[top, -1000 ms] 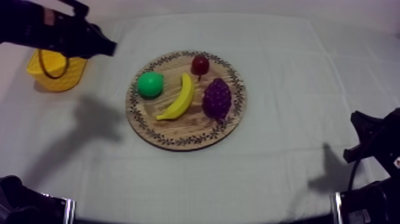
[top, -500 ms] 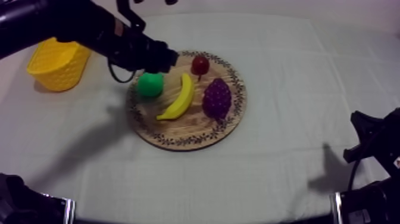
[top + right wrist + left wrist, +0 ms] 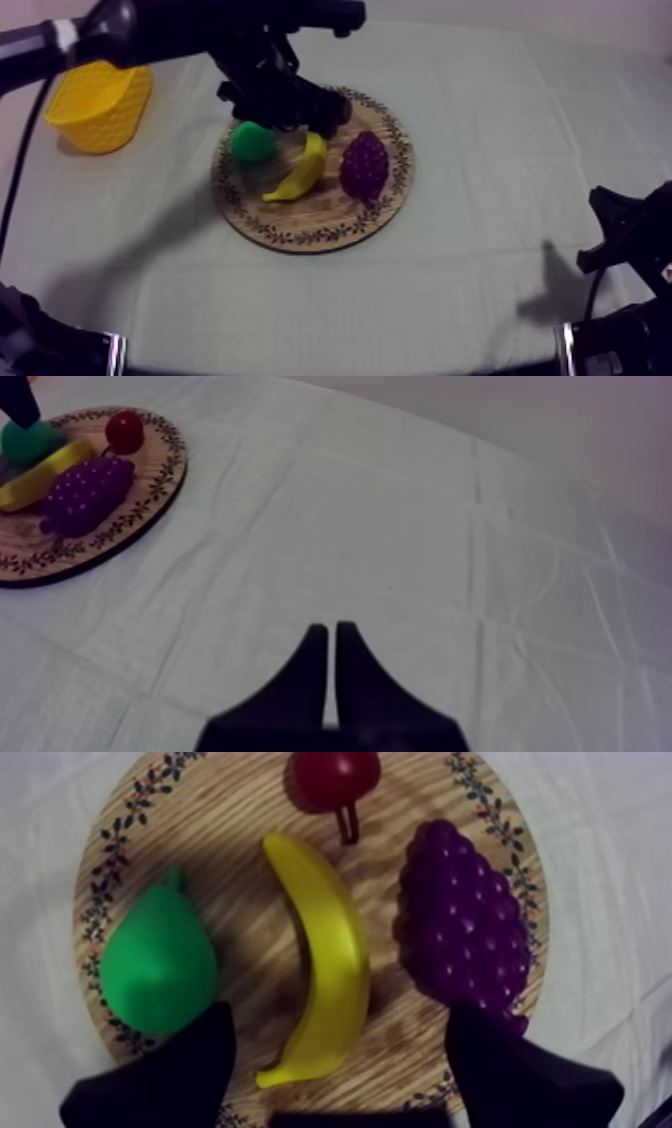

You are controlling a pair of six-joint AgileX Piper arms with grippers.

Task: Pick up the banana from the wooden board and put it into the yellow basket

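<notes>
Left tool (image 3: 338, 1011) moved over banana (image 3: 327, 952) on board (image 3: 240, 892), basket (image 3: 100, 108) contents unclear

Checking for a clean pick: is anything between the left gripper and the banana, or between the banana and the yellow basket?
Nothing visible lies between the left gripper and the banana; its open jaws flank it. The pear lies beside the banana, toward the yellow basket; a lift should clear it.

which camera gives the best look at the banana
The left wrist view: the banana lies whole on the wooden board, framed by the open left tool. In the top view the left arm covers its upper end. In the right wrist view it sits far off, partly behind the grapes.
</notes>
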